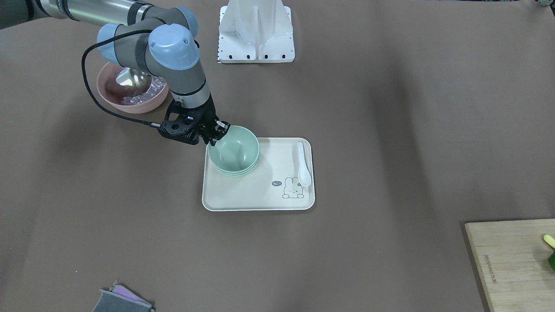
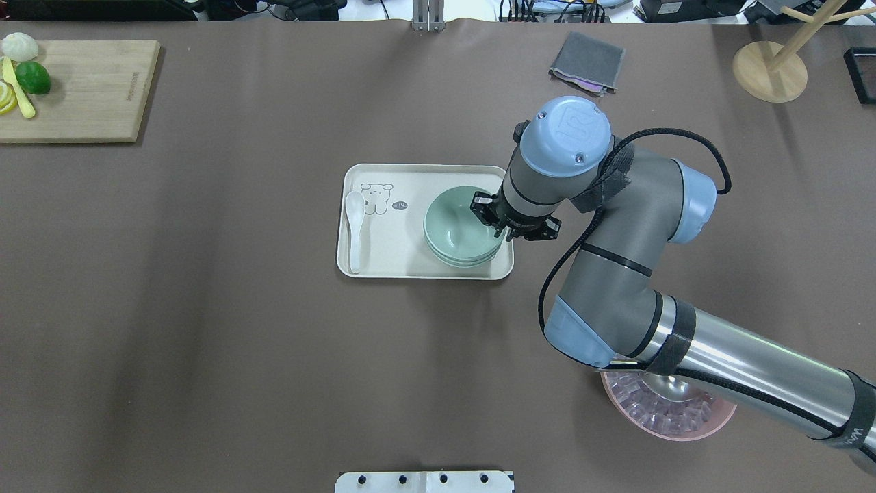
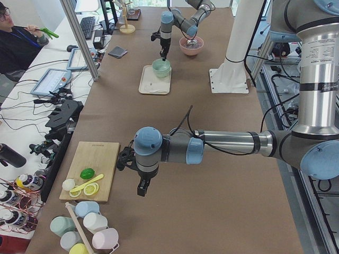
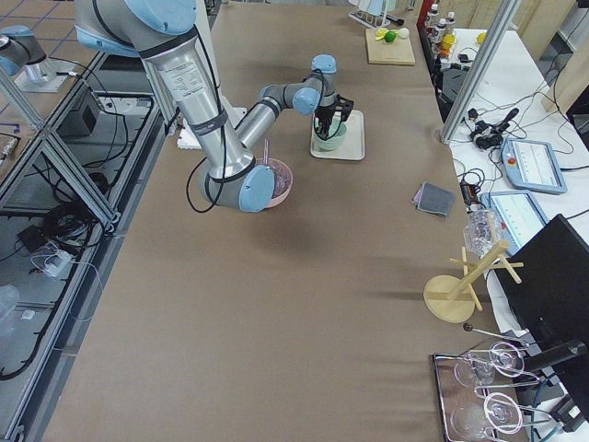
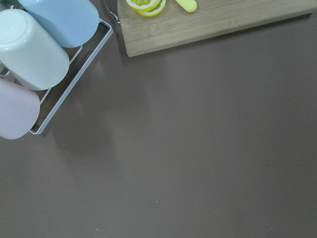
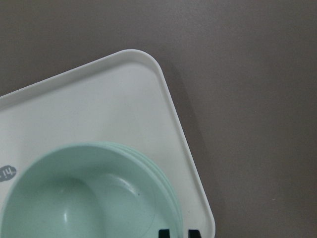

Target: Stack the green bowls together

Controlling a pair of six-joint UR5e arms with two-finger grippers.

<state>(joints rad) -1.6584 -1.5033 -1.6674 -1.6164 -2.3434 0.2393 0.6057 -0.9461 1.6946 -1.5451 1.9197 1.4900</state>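
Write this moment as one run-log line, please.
green bowls: nested in one stack on tray | right gripper: at top bowl's rim, grip unclear | left gripper: far off, over table | task: looks complete

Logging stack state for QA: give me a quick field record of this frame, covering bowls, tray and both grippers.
green bowls: three nested in one stack on the tray
tray: cream; white spoon lies apart from stack
right gripper: straddles the stack's rim; grip unclear
left gripper: beside cutting board, empty; open/closed state unclear
pink bowl: off the tray
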